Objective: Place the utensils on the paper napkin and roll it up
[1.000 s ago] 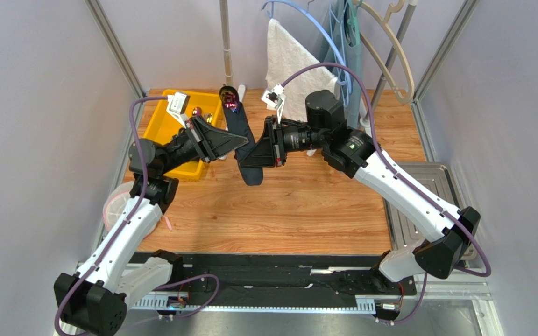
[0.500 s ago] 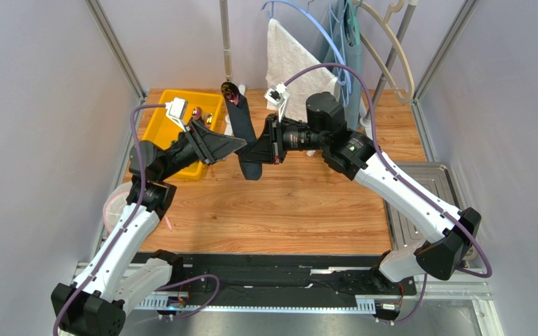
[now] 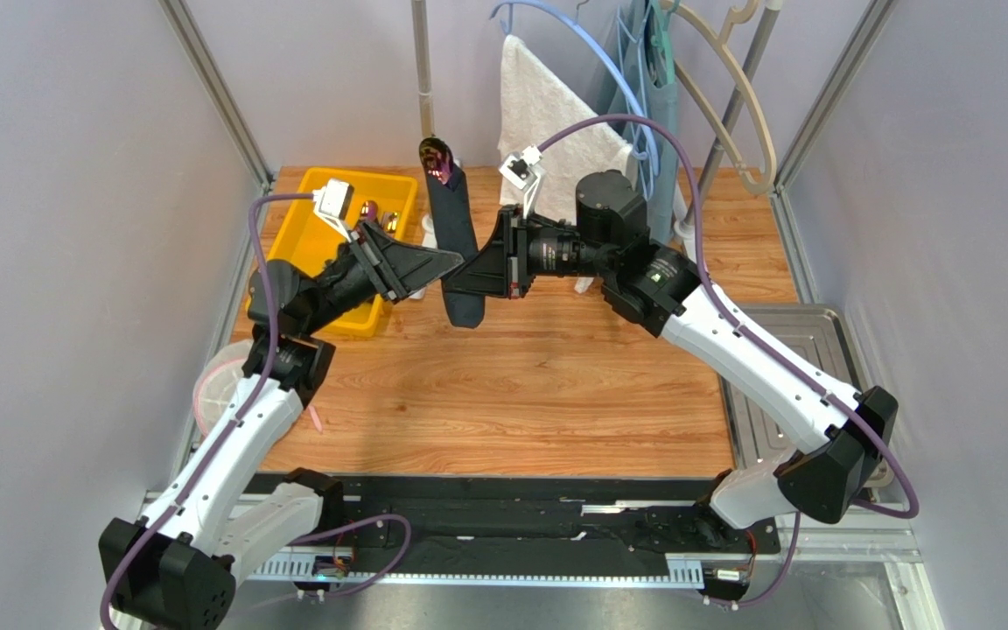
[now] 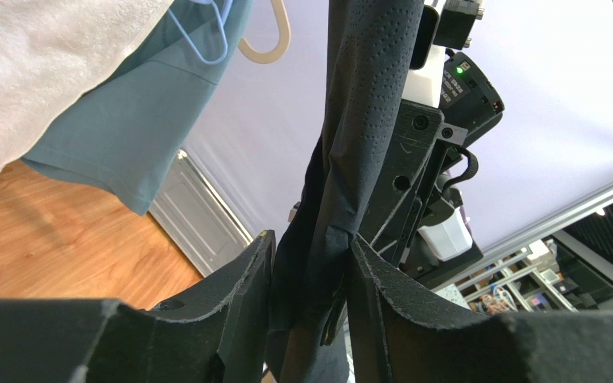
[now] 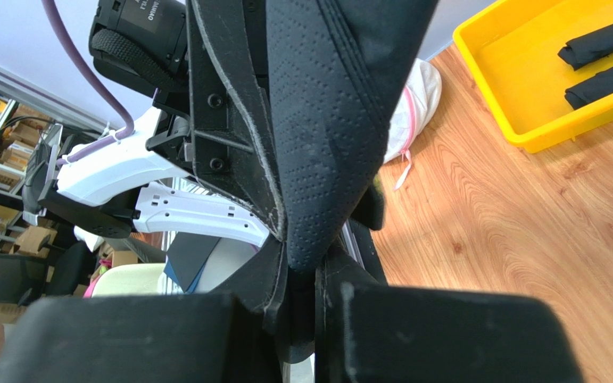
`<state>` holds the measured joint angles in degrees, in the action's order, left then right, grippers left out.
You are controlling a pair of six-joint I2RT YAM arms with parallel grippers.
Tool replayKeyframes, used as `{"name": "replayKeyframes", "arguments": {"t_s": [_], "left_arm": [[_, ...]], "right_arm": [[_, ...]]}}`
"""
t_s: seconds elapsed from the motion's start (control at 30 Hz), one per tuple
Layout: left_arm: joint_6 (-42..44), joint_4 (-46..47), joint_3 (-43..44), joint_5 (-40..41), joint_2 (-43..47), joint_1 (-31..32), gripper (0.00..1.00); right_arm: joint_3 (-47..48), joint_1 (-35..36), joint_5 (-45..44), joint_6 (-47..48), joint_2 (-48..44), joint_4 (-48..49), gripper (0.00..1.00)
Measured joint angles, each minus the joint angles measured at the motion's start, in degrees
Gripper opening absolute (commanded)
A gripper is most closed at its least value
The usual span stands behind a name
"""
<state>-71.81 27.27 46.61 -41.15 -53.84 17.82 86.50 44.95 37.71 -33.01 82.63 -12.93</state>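
Observation:
The paper napkin [image 3: 454,250] is rolled into a long black roll and hangs in the air above the table's back middle, nearly upright. A shiny purple-gold utensil head [image 3: 436,160] sticks out of its top end. The thin blue piece is hidden. My left gripper [image 3: 448,267] is closing on the roll from the left and my right gripper [image 3: 473,277] grips it from the right, at its lower half. In the left wrist view the napkin [image 4: 366,120] fills the gap between my fingers [image 4: 246,279]. In the right wrist view the napkin [image 5: 334,120] is pinched at its lower end.
A yellow bin [image 3: 289,236] stands at the back left; the right wrist view shows black rolls [image 5: 605,40] in it. A white towel [image 3: 536,105], hangers and a grey-blue garment [image 3: 654,79] hang behind. A white-pink round thing [image 3: 214,387] lies left, a metal tray [image 3: 785,381] right.
My right gripper has carried the roll a little toward the back. The roll now stands more upright, and the utensil head has risen toward the back rail.

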Motion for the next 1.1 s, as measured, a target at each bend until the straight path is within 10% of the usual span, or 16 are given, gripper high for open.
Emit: {"name": "replayKeyframes", "arguments": {"t_s": [0.13,0.3,0.5,0.6,1.1], "left_arm": [[-0.42,0.72,0.66,0.09,-0.74,0.20,0.00],[0.24,2.40,0.85,-0.24,-1.03,0.13,0.00],[1.20,0.92,0.85,-2.58,-1.03,-2.47,0.00],[4.48,-3.69,0.79,-4.83,-1.03,-6.69,0.00],[40.81,-36.72,7.41,-22.21,-7.10,-31.06,0.00]], "right_arm": [[-0.02,-0.02,-0.74,-0.68,0.52,0.70,0.00],[0.00,-0.13,-0.59,-2.99,0.59,1.66,0.03],[0.15,-0.04,-0.76,-1.49,0.94,0.74,0.71],[0.28,-0.26,-0.57,0.72,0.98,-1.07,0.86],[0.52,-7.69,-1.49,10.38,0.94,-12.07,0.97]]}}
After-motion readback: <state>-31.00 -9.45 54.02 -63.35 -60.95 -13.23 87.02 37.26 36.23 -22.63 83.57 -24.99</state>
